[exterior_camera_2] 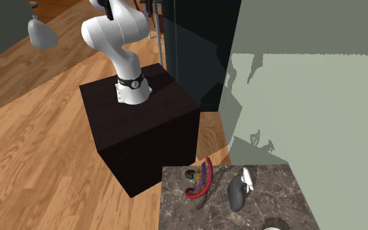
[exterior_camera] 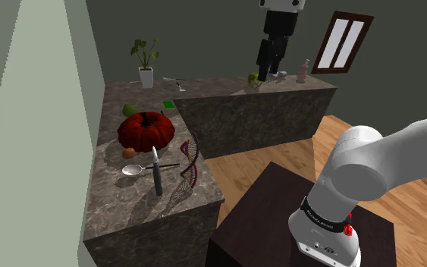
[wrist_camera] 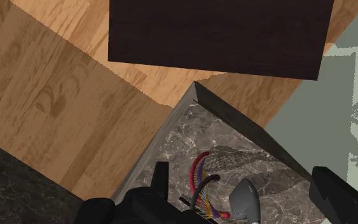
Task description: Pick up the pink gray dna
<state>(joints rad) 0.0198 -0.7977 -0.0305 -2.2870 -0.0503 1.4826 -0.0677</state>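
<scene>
Claw [wrist_camera: 241, 173] spread wide, nothing in it, hanging well above the surface [exterior_camera: 120, 208] — pink-grey DNA helix [exterior_camera: 189, 161] lies near the red pumpkin [exterior_camera: 145, 130].

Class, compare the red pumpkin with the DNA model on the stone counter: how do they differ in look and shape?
The pumpkin is round, ribbed and bulky; the DNA model is a thin, open twisted ladder. The pumpkin is dark red; the DNA model has many-coloured rungs. Both rest on the dark marbled counter.
</scene>
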